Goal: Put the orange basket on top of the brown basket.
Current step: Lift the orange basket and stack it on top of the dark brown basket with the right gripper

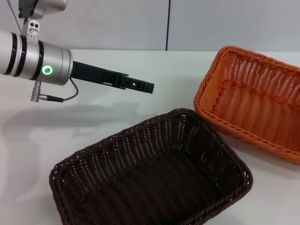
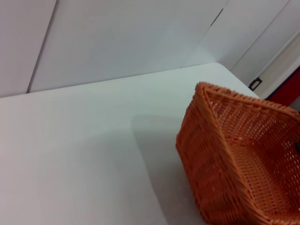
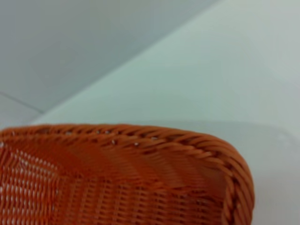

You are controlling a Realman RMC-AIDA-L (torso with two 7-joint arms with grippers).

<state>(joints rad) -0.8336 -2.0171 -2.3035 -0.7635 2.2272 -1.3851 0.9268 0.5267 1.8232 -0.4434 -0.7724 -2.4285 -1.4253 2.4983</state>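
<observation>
A: Two baskets sit on the white table (image 1: 117,70), side by side and not stacked. The brown basket (image 1: 150,173) is near the robot, upright and empty. The orange basket (image 1: 253,101) lies beyond it toward the robot's right, its near corner just beside the brown rim; whether they touch I cannot tell.

B: So which step is this?

A: The approach, I judge. The left gripper (image 1: 140,86) hangs above the table, well apart from the orange basket and pointing toward it. It holds nothing.

B: Is it open?

A: I cannot tell. It shows edge-on as one dark bar, so no gap can be read.

B: And the right arm?

A: Not in the head view at all. Its wrist camera sits close over the orange basket's braided rim (image 3: 140,140), so that gripper is probably very near the basket, yet none of its own parts show.

B: What does the next move call for?

A: Likely a hold on the orange rim or wall, a lift clear of the brown rim, then lowering it level so it nests on the brown basket. They look alike in size, so alignment matters.

B: Anything cut off?

A: The orange basket's far right end runs out of the head view, and the brown basket's near edge is cropped.
</observation>
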